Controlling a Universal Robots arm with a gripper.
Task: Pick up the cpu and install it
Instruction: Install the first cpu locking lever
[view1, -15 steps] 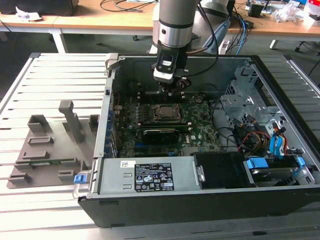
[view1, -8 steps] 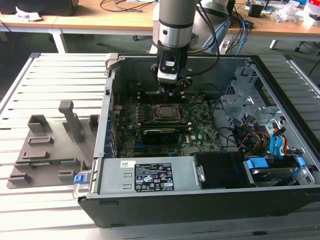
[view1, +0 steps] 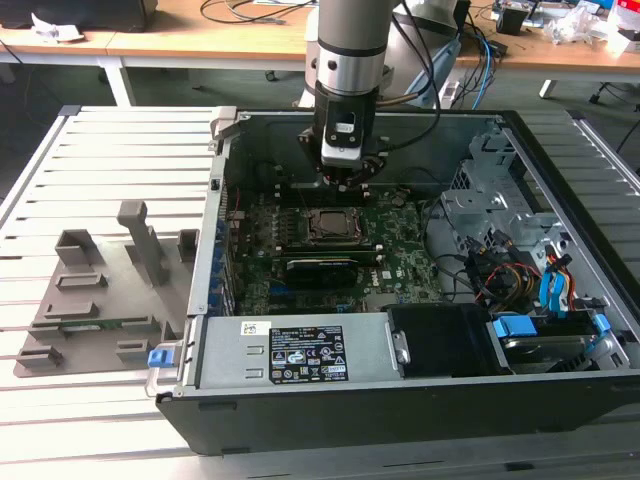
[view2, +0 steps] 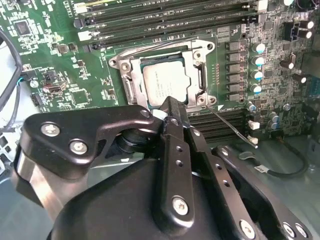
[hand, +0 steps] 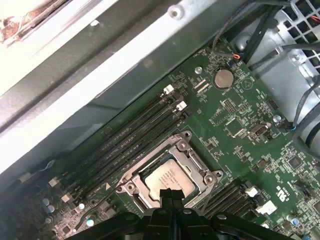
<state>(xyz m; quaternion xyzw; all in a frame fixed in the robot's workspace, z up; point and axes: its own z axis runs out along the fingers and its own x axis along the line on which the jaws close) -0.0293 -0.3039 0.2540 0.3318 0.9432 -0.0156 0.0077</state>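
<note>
The small flat square cpu with the silver-grey metal top (view2: 167, 82) is already seen lying inside the black square socket with the metal frame (view2: 131, 82) on the green motherboard (hand: 235, 120), so the drop-in looks done. The black gripper (view2: 167, 107) is held just above the socket, its tip over the chip's near edge in both wrist views; fingers look pinched together with nothing between them, though that's honestly judged rather than plainly seen. For this step to go well, the chip probably has to be left flat and square in the socket, no sideways nudging, since those pins bend easily. In the exterior view the arm (view1: 345, 60) is pointed straight down into the open black computer case (view1: 400, 400), wrist roughly vertical above the socket.
</note>
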